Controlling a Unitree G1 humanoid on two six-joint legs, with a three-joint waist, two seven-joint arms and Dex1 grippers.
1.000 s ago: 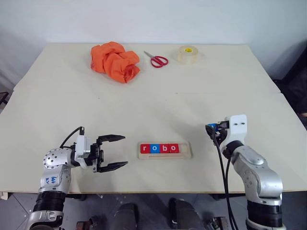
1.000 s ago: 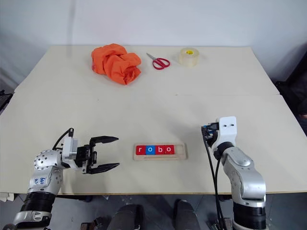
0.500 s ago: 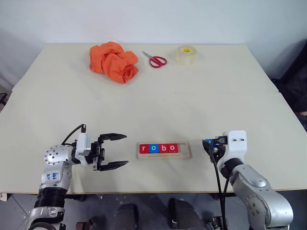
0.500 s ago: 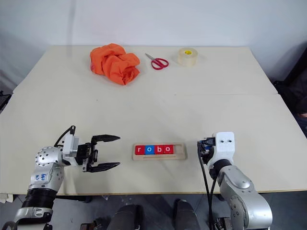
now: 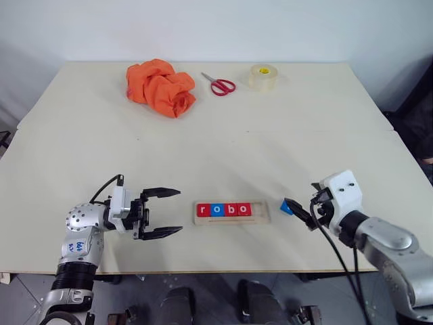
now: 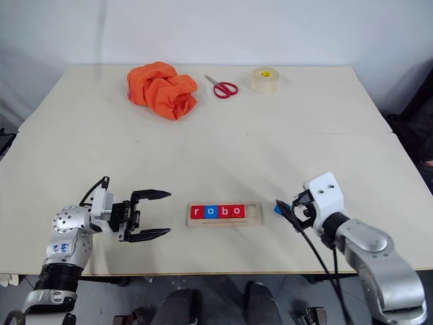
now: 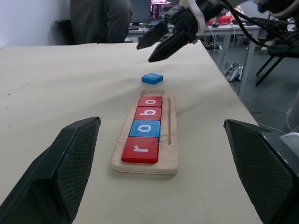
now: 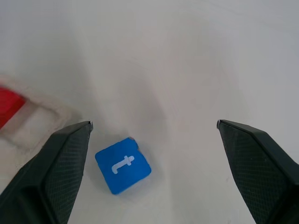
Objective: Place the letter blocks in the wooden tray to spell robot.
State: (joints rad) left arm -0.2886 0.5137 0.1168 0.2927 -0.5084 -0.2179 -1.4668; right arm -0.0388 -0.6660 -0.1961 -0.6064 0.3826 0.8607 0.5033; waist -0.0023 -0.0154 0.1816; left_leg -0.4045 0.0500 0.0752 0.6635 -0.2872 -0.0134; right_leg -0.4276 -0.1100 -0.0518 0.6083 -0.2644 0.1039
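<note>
Far left, the left gripper (image 5: 162,212) hovers level over the tabletop (image 5: 223,142), its jaws spread wide with nothing between them, pointing straight at the tray. Moving along, the wooden tray (image 5: 232,211) lies near the front edge, and four letter blocks (image 5: 225,210) sit in its groove reading r, o, b, o: red, blue, red, red, packed side by side from the tray's left end. The slot at the right end is bare wood. Just beyond that end, the blue t block (image 8: 123,164) lies flat on the tabletop, close to the tray but apart from it. Right over it hangs the right gripper (image 5: 298,211), tilted down, jaws released and wide, the block lying loose between and below them. Along the back: a crumpled orange cloth (image 5: 161,86), red-handled scissors (image 5: 220,84), then a roll of tape (image 5: 262,76).
</note>
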